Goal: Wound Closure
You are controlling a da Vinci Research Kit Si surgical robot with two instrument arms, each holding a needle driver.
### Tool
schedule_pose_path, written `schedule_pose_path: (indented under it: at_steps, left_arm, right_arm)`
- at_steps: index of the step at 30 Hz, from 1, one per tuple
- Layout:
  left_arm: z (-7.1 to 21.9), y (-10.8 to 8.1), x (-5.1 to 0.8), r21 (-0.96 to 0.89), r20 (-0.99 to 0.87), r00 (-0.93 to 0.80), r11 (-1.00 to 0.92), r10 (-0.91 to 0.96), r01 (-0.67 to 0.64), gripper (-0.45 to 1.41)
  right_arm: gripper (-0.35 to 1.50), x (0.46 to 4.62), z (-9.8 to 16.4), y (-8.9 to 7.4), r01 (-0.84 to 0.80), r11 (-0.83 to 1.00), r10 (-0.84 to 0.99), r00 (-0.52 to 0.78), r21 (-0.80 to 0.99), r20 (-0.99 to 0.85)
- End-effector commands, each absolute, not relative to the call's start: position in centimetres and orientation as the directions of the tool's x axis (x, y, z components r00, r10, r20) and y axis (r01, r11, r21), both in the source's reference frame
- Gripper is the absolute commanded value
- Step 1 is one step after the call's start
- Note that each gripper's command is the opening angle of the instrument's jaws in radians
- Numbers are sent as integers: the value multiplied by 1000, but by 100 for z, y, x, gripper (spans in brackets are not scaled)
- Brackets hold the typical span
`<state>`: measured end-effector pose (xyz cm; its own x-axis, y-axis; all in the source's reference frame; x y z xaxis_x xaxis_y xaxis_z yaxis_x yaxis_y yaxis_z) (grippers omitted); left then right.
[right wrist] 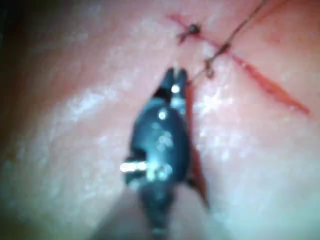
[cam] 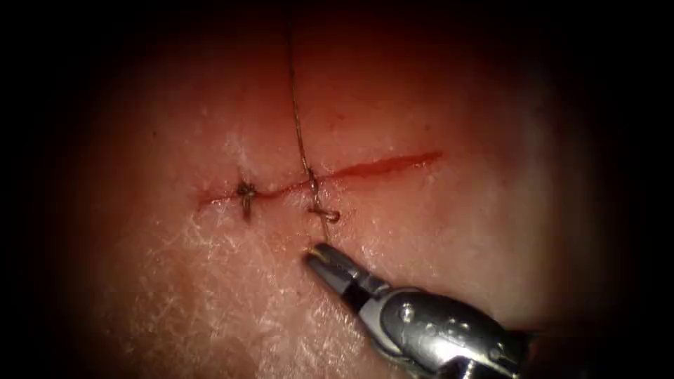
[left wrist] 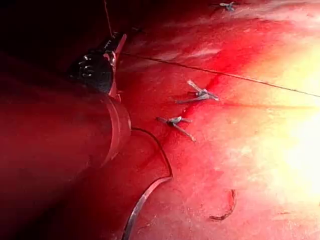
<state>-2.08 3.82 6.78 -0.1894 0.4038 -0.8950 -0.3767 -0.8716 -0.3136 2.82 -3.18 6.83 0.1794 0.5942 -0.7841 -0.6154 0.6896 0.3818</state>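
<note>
Your right gripper sits on the near side of the cut, its tip pointing toward 11 o'clock and lying just below the second stitch. The jaws look closed or nearly so on the short thread end there; the end is so fine that the grip cannot be confirmed, so check in the right wrist view that it really lies between the jaws.

From the tip outward: the second knot sits on the cut at about 12 o'clock from the gripper, with a small loop lying on the near edge. The long thread runs from that knot straight up toward 12 o'clock, taut.

Your left gripper seems to hold that far strand, though its jaws cannot be made out. A finished knot lies on the cut at 10 o'clock from your right gripper, with short tails. The needle appears to lie loose on the tissue, out of both grippers and not in the tissue.

To do this well, keep the two pulls opposite and level with the tissue, so the knot seats flat on the cut rather than lifting an edge.
</note>
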Motion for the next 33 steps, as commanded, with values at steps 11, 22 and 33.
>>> schedule_pose_path:
  at_steps: [11,22,33]
  left_arm:
    - [692,411,-223,-292,-897,-199,-868,394,-403,-45]
    - [692,416,-231,-259,-903,-217,-874,370,-411,-45]
    - [677,451,-228,-223,-910,-232,-876,345,-428,-45]
  right_arm:
    - [-35,299,683,-345,-578,713,587,182,397,-789]
    - [-35,300,692,-394,-537,752,573,244,383,-782]
    - [-35,300,703,-400,-535,757,570,261,375,-779]
